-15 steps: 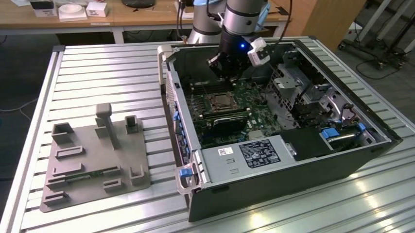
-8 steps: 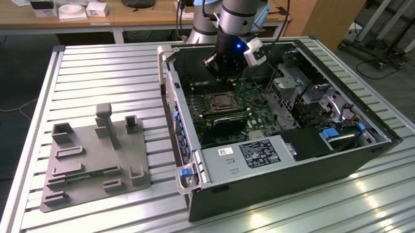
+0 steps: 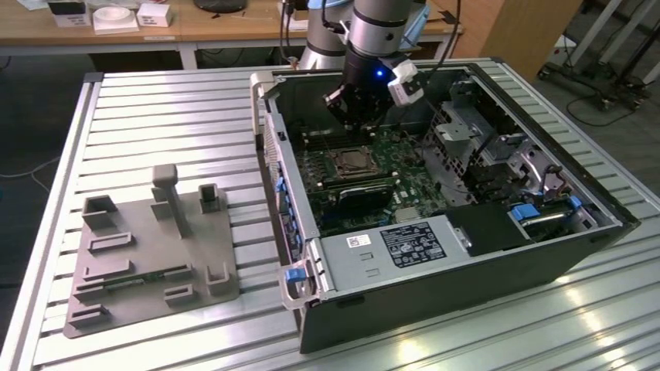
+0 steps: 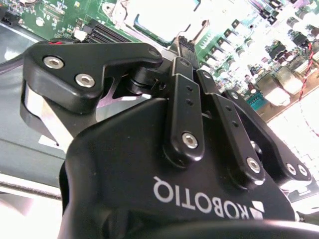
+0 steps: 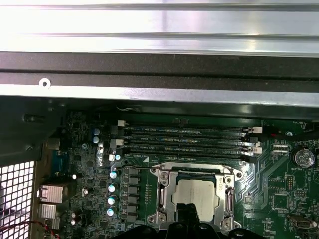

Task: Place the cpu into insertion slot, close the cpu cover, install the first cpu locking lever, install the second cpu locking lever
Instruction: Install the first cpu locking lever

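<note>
— Cpu (image 5: 195, 197) in yet?
— Gripper (image 5: 187, 215) hangs just over it, fingers (image 5: 180, 217) pressed together, nothing pinched. The cpu lies in the insertion slot (image 5: 162, 196), and the cpu cover (image 5: 193, 171) looks down around it.
— And the locking levers?
— Can't tell if they're latched; the fingers hide the slot's near edge. Memory slots (image 5: 189, 140) lie beyond, then the case wall (image 5: 149, 74).

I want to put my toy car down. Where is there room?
In the exterior view, the slatted table is bare behind the grey fixture, left of the computer case. Inside the case it's crowded: the gripper hangs over the motherboard.
</note>
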Controlling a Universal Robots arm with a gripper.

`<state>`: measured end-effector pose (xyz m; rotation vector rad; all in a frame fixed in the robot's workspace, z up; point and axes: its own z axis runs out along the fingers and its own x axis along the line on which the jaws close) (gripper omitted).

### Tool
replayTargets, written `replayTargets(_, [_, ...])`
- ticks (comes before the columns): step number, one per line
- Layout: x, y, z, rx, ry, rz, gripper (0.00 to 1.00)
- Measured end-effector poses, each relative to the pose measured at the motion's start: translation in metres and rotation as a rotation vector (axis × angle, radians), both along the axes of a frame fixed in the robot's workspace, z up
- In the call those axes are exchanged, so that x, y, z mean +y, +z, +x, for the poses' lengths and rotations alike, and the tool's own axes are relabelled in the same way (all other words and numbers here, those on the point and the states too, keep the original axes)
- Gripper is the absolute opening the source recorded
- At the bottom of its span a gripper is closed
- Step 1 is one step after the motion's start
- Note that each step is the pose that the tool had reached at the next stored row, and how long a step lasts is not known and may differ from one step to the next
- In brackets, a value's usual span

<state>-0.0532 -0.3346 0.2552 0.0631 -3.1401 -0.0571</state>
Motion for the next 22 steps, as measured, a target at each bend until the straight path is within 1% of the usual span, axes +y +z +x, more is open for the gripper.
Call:
replayTargets(5, [0.0000, -0.0001, -0.001, 0.0000, 0.000, 0.0002, 0.10])
replayTargets(9, [0.0000, -0.0001, -0.007, 0.0000, 0.000, -0.0001, 0.10])
replayTargets(18, [0.0000, -0.0003, -0.033, -0.0016, 0.000, 0.0000, 0.10])
replayTargets(22, [0.0000, -0.0004, -0.045, -0.0041, 0.000, 0.0000, 0.10])
